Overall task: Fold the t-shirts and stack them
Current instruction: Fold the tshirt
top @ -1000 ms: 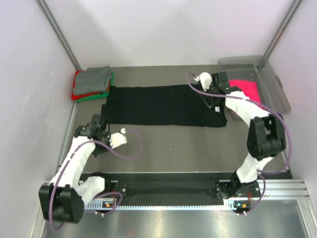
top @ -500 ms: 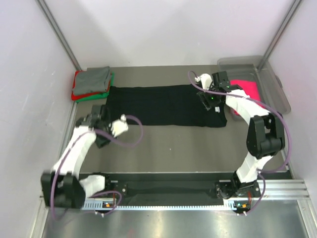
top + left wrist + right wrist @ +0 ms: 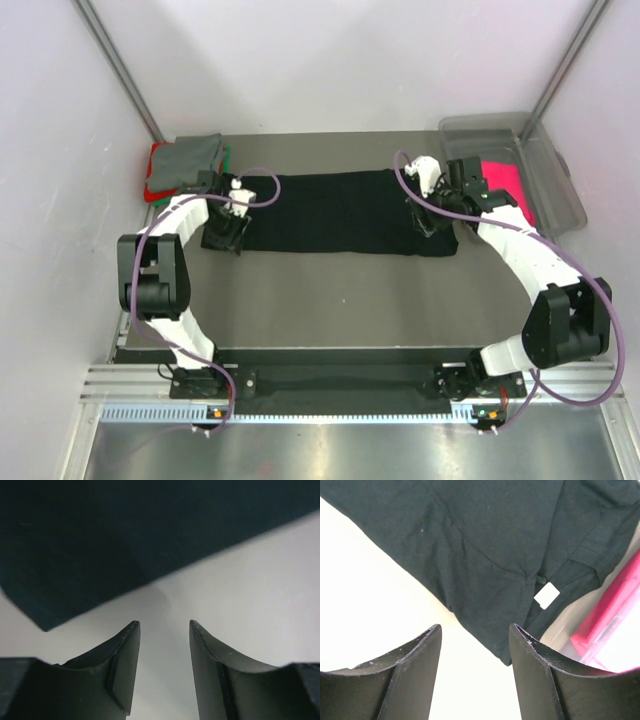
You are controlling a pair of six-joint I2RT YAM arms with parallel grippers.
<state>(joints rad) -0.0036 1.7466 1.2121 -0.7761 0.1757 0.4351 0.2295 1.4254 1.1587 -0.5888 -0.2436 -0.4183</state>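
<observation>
The black t-shirt lies flat as a long folded strip across the middle of the table. My left gripper is open and empty over its near left corner; the left wrist view shows the black cloth just beyond my fingertips. My right gripper is open and empty over the shirt's right end; the right wrist view shows the black cloth with its white neck label. A stack of folded tees, grey over red and green, sits at the back left. The hot-pink tee lies in the bin.
A clear plastic bin stands at the back right, beside the shirt's right end; its pink contents show in the right wrist view. Walls close in on the left, back and right. Both arm bases sit on the rail at the near edge.
My left arm swung from the near left of the table up to the black shirt's left end. My right gripper shifted slightly nearer over the shirt's right end.
</observation>
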